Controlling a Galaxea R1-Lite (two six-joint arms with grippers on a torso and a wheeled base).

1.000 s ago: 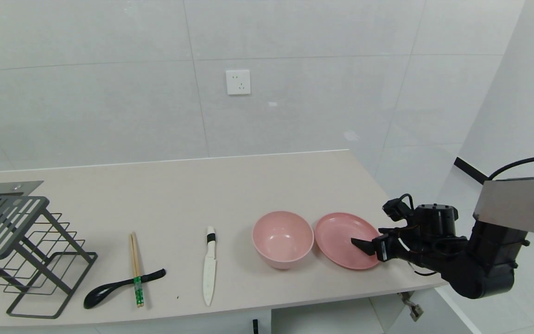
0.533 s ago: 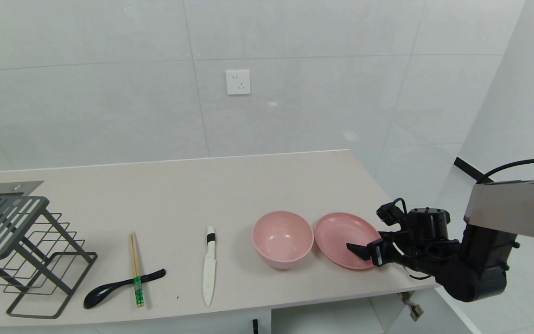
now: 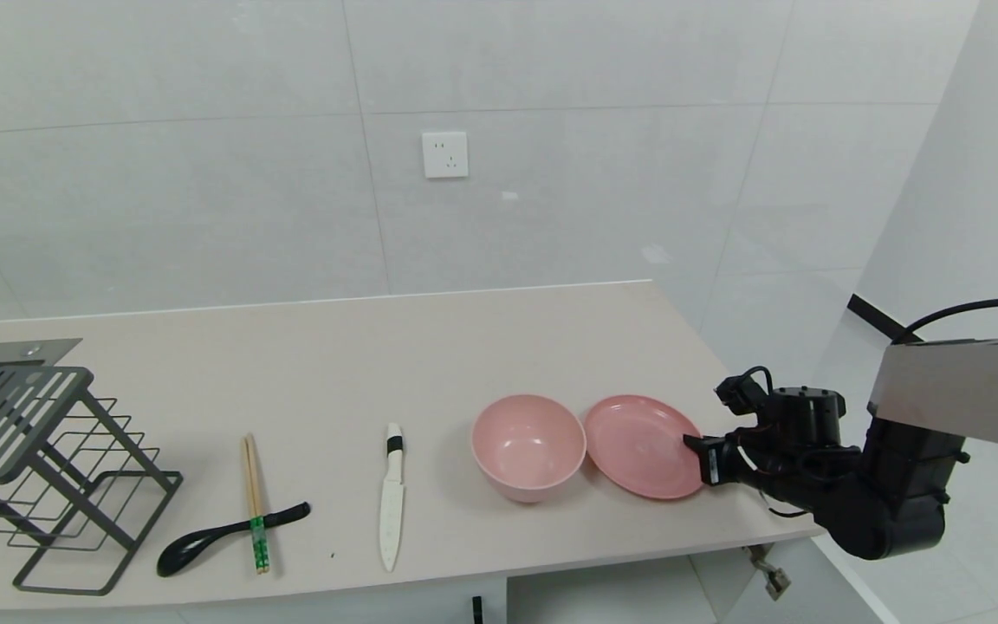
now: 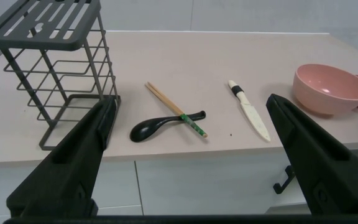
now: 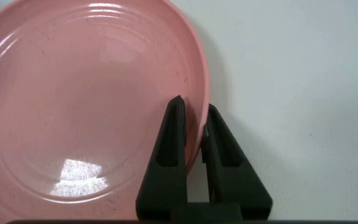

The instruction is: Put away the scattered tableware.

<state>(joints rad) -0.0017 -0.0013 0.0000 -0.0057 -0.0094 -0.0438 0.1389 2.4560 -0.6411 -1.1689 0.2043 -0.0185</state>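
Plate [image 3: 642, 446] rim, at tabletop's [image 3: 464, 347] right edge, sits clamped in right pincer [image 5: 194, 104] (likely for lifting); left pincer [image 4: 190, 102] gapes.

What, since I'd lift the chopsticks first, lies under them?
The handle of the black spoon crosses beneath the chopsticks near their green-banded end, on the countertop. The stretch of handle under them is covered.

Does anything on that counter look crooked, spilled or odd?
Nothing is spilled or broken. The chopsticks lie crossed over the black spoon, and the right gripper pinches the rim of the pink plate, which sits close beside the pink bowl.
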